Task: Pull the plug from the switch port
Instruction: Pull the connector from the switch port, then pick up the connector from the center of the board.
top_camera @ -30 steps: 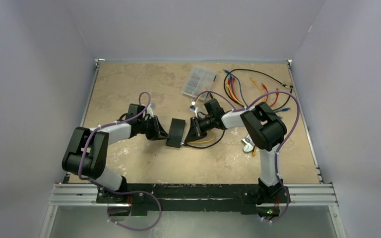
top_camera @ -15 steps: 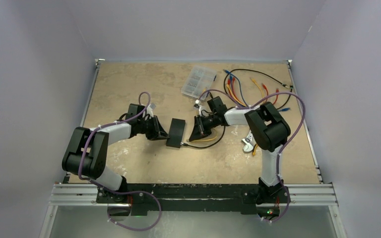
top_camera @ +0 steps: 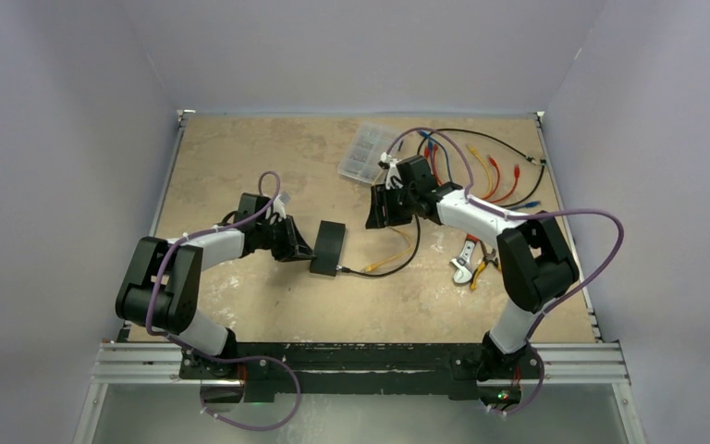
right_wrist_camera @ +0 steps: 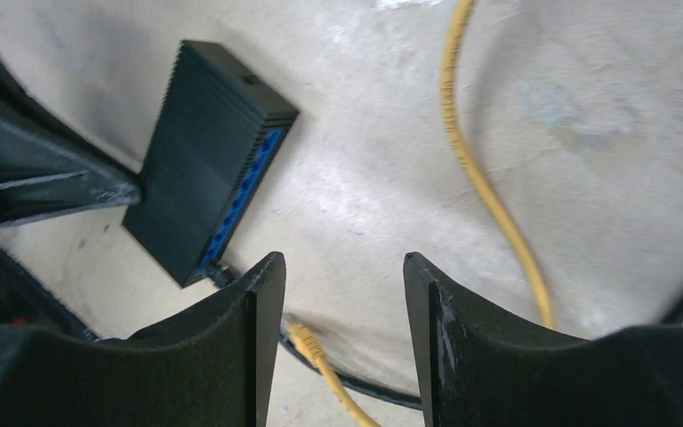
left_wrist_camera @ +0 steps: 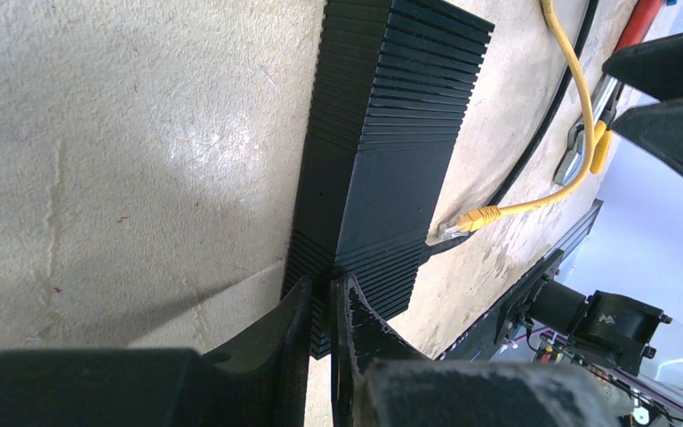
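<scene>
Yellow plug free of the switch; by my reading, the pull is done.
Top view: my left gripper (top_camera: 303, 250) pinches the switch (top_camera: 328, 248) mid-table, and the yellow cable (top_camera: 390, 263) lies loose beside it. My right gripper (top_camera: 376, 211) has backed off toward the far side since half a second ago, its jaws now wider, while the switch has stayed put. Left wrist view: the left gripper (left_wrist_camera: 325, 289) has its jaws nearly together on the near end of the switch (left_wrist_camera: 382, 160); the yellow plug (left_wrist_camera: 478, 215) lies just beside the sockets, not in one. Right wrist view: the right gripper (right_wrist_camera: 340, 267) stands apart and empty above the yellow plug (right_wrist_camera: 305, 338). A black lead (right_wrist_camera: 222, 271) seems to remain in the end socket of the switch (right_wrist_camera: 200, 191).
</scene>
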You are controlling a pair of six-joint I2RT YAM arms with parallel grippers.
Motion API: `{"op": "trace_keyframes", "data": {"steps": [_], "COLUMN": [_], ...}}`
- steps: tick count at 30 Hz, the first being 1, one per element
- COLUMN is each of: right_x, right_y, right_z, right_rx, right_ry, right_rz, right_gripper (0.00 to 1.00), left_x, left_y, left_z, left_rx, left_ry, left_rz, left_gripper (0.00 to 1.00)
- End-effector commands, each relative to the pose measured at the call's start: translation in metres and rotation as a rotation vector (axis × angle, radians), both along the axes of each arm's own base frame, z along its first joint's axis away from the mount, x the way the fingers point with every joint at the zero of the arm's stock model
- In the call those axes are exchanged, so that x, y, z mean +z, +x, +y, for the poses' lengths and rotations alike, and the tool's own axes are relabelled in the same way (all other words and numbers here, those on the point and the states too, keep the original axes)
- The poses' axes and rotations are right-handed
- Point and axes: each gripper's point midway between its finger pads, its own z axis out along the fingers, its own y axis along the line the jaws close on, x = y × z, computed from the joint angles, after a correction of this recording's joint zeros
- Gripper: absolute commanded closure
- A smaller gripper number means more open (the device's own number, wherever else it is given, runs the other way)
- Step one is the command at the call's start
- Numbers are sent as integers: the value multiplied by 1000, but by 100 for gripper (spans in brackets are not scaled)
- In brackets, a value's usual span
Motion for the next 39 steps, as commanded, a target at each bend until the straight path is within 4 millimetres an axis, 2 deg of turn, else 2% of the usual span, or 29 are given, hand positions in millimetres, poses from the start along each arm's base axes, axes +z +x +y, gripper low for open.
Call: {"op": "trace_keyframes", "data": {"steps": [1, 5, 14, 24, 27, 32, 34, 39], "right_x": [4, -4, -30, -65, -67, -60, -56, -44], "right_y": [18, 23, 16, 5, 5, 9, 11, 15], "right_z": [-28, -48, -79, -86, -88, -88, -87, -83], "right_rx": [-109, -183, -269, -241, -244, -245, -244, -245], "right_ry": [-136, -229, -389, -458, -469, -465, -461, -440], "right_rz": [-77, -90, -42, 33, 31, 8, -1, -21], "right_gripper": [45, 45, 48, 55, 62, 92, 99, 100], "left_x": [-57, -57, -58, -57, -58, -57, -56, -56], "left_y": [-23, -23, -23, -22, -23, -21, -21, -21], "left_z": [49, 49, 48, 48, 48, 47, 47, 46], "left_rx": [56, 54, 51, 51, 52, 53, 53, 49], "left_ry": [290, 288, 284, 282, 281, 279, 278, 278], "left_rz": [107, 106, 107, 105, 106, 103, 102, 102], "left_gripper": [100, 100, 100, 100, 100, 100, 100, 100]}}
